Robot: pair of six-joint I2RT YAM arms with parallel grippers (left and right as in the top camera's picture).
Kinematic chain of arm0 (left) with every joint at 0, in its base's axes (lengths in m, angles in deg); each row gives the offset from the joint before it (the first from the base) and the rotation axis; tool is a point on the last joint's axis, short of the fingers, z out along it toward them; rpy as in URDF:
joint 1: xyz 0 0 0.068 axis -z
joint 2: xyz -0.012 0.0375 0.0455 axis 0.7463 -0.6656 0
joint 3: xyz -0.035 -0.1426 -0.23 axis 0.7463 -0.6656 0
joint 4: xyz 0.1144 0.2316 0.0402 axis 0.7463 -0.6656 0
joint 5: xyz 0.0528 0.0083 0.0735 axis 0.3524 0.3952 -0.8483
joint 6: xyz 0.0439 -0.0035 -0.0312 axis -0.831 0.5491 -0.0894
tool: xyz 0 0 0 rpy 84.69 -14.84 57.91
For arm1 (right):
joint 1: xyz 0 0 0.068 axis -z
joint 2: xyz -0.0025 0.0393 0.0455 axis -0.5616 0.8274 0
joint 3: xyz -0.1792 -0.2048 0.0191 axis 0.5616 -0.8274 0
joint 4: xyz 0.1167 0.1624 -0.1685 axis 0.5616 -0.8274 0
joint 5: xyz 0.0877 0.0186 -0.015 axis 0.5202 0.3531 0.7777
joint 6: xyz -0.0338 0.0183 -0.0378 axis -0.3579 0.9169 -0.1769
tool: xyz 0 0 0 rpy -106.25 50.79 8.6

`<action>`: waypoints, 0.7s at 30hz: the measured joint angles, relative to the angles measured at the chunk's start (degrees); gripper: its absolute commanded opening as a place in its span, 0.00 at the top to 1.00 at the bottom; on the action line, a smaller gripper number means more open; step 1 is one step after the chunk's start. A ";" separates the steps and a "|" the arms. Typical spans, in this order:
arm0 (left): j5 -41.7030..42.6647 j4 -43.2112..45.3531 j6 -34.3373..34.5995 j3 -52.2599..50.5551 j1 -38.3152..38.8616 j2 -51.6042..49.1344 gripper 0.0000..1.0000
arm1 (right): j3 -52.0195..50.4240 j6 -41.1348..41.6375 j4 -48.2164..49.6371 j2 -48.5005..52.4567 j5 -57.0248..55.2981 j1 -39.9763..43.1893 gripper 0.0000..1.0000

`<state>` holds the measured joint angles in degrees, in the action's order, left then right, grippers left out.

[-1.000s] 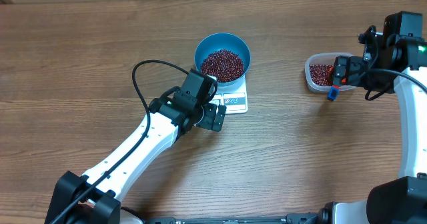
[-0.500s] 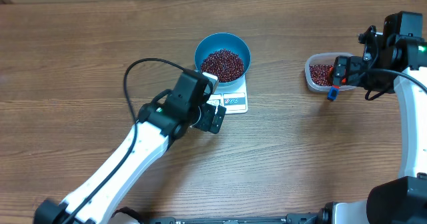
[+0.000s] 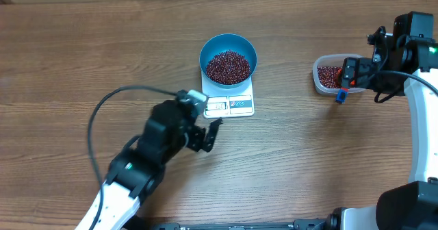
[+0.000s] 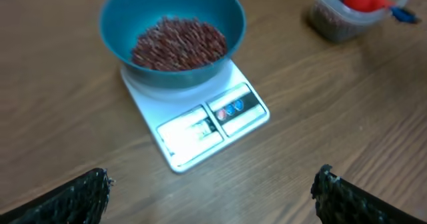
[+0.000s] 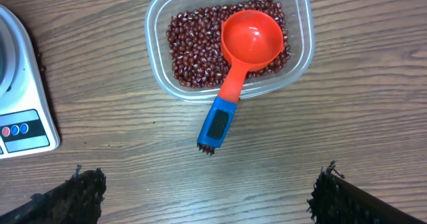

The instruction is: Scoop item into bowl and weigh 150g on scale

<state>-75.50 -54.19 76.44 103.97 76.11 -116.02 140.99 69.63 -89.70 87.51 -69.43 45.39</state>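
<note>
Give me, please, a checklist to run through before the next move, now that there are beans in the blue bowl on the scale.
1. The blue bowl sits on the scale: ok.
2. The beans are heaped inside the bowl: ok.
3. The display shows the target weight: cannot tell, the digits are unreadable.
4. The left gripper is open, empty and off the scale: ok.
5. The right gripper is open and empty: ok.
6. The scoop lies in the clear tub, handle out over the rim: ok.
</note>
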 measured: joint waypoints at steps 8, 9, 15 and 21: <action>3.91 0.94 -4.24 -4.44 -9.66 13.00 0.00 | 0.00 0.00 0.00 0.00 0.00 0.00 0.00; 4.09 0.98 -4.70 -4.68 -10.69 14.25 0.00 | 0.00 0.00 0.00 0.00 -0.02 -0.02 0.00; 4.57 1.31 -8.02 -6.78 -15.32 21.00 0.00 | -0.02 0.00 0.00 0.00 0.00 0.00 0.00; 4.74 6.36 -9.35 -11.80 -18.58 27.21 0.01 | -0.02 -0.02 0.02 0.00 -0.02 -0.02 0.00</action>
<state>-70.76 -47.83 67.09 92.16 57.53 -88.81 140.97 69.61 -89.68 87.51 -69.45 45.37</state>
